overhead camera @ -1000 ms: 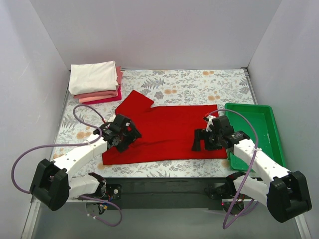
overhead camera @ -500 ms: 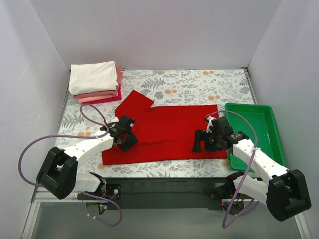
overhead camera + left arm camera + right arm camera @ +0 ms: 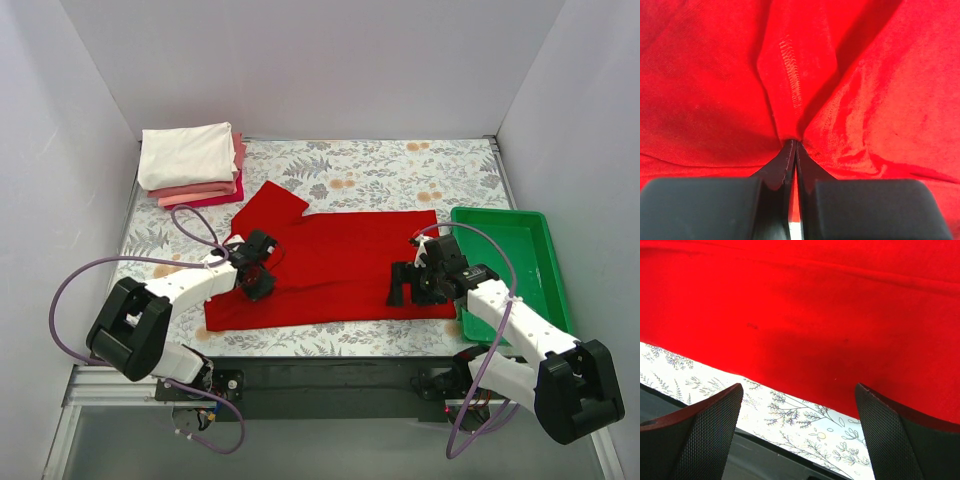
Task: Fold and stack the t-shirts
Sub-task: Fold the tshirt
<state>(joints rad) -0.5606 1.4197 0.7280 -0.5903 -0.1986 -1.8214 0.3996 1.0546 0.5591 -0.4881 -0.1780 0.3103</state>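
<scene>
A bright red t-shirt (image 3: 345, 262) lies spread flat across the middle of the floral table, one sleeve sticking out towards the back left. My left gripper (image 3: 257, 272) is on the shirt's left part. In the left wrist view it (image 3: 794, 143) is shut on a pinched fold of the red cloth (image 3: 790, 65) with a stitched seam. My right gripper (image 3: 404, 284) stands open over the shirt's near right edge. In the right wrist view its fingers (image 3: 700, 435) straddle that edge of the red shirt (image 3: 815, 330) with nothing between them. White, salmon pink and crimson t-shirts (image 3: 190, 160) sit folded in a stack at the back left.
A green plastic tray (image 3: 528, 238) lies on the right of the table, just beside the right arm. Grey walls close in the left, back and right sides. The table's dark front edge (image 3: 765, 455) runs just below the shirt's near hem.
The left gripper has gone from open to shut, pinching the red shirt, after coming down onto it. The right arm has not moved.
</scene>
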